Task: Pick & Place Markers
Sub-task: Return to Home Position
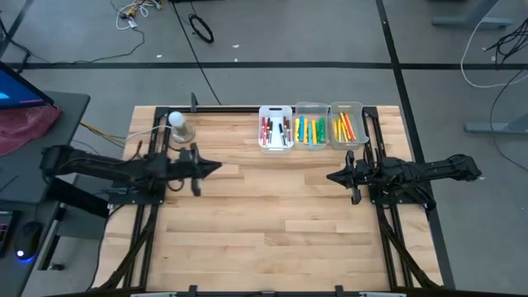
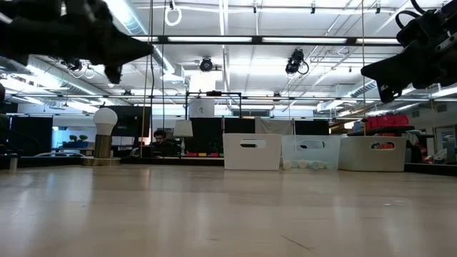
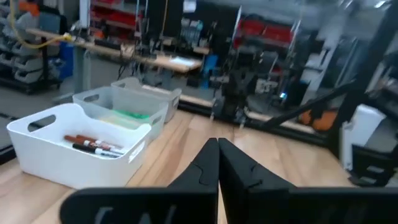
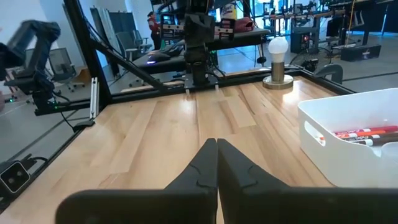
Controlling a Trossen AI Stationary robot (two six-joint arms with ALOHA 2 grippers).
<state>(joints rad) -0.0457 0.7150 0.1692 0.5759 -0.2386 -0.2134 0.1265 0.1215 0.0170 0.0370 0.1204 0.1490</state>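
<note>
The markers lie in three small bins at the table's far edge. Red and dark ones (image 1: 275,130) fill the white bin (image 1: 275,147). Yellow and green ones (image 1: 310,129) are in the middle clear bin. Orange, yellow and red ones (image 1: 346,125) are in the right clear bin. My left gripper (image 1: 216,167) hangs shut and empty above the table's left half, pointing level toward the right. My right gripper (image 1: 330,176) is shut and empty above the right half, pointing left. The left wrist view shows the white bin (image 3: 43,155) with markers (image 3: 93,143) inside.
A white bulb on a round stand (image 1: 180,125) sits at the far left of the table, just behind my left arm. Bare wood lies between the two grippers and toward the near edge (image 1: 272,247). Black frame rails run along both table sides.
</note>
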